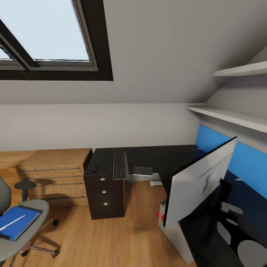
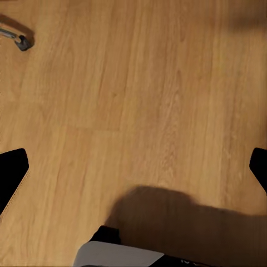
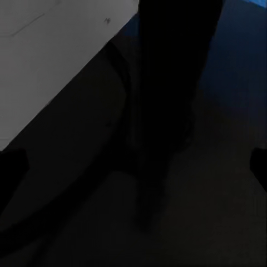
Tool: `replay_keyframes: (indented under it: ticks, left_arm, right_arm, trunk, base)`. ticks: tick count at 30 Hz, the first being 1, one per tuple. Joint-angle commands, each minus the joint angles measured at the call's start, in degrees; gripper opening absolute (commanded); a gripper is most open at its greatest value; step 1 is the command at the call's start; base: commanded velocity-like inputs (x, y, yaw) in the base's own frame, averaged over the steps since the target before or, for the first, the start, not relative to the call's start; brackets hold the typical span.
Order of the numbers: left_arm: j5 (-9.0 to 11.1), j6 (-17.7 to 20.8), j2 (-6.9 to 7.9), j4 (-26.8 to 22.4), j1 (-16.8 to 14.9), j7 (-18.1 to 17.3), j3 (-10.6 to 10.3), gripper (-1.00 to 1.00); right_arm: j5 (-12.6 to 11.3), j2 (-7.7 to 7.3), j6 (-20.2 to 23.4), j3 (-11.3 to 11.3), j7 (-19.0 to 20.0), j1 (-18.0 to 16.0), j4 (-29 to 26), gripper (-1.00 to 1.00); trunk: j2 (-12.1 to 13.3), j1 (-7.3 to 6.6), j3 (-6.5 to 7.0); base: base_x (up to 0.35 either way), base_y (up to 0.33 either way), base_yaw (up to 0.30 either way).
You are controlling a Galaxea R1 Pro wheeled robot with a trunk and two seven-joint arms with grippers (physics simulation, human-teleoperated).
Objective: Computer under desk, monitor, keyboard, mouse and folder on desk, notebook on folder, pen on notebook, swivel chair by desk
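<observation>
The black-topped desk [image 1: 155,157] runs along the back wall and turns down the right side. The keyboard [image 1: 119,165] lies on it above the drawer unit [image 1: 104,193], with the small black mouse [image 1: 94,168] to its left. The monitor [image 1: 200,181] stands tilted at the right, its pale back toward me. Its dark stem [image 3: 167,100] runs between the fingers of my open right gripper [image 3: 133,167]. The computer [image 1: 162,217] peeks out under the desk. On the swivel chair [image 1: 35,209], lower left, lies a blue flat item [image 1: 16,221], notebook or folder, with the pen [image 1: 11,223] on it. My left gripper [image 2: 133,172] hangs open over the floor.
A light-wood chest [image 1: 55,174] stands left of the drawer unit. A grey flat panel [image 1: 142,171] sits at the desk's inner edge. White shelves [image 1: 226,115] jut out above the right side of the desk. A chair caster [image 2: 21,40] is near the left gripper on the wood floor [image 1: 122,237].
</observation>
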Motion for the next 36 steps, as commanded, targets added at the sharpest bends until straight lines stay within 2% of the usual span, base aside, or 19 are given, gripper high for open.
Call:
replay_keyframes:
  ticks: [1, 12, 27, 36]
  left_arm:
    - [0.58, -0.35, 0.02, -0.04, -0.07, 0.22, -0.49, 1.0]
    - [0.6, -0.47, 0.0, -0.01, -0.11, 0.43, -0.49, 1.0]
    - [0.58, -0.5, 0.01, -0.03, -0.08, 0.5, -0.49, 1.0]
    - [0.39, -0.59, 0.0, -0.32, -0.1, 0.14, -0.46, 1.0]
  right_arm:
    - [-0.59, -0.02, -0.27, 0.07, -0.06, -0.08, 0.07, 1.0]
    - [-0.79, -0.84, -0.11, -0.01, -2.96, -0.79, 0.37, 1.0]
    - [-0.89, -1.42, -0.1, -0.16, -3.4, -0.95, 0.45, 1.0]
    - [-1.19, -2.6, -0.04, -0.3, -3.49, -0.95, 0.13, 1.0]
  trunk:
    - [-0.1, 0.05, -0.11]
    - [-0.1, 0.05, -0.11]
    - [-0.1, 0.05, -0.11]
    - [-0.1, 0.05, -0.11]
  base:
    - [0.219, 0.216, 0.0]
    - [0.128, 0.139, 0.0]
    - [0.005, 0.005, 0.0]
    - [0.0, 0.0, 0.0]
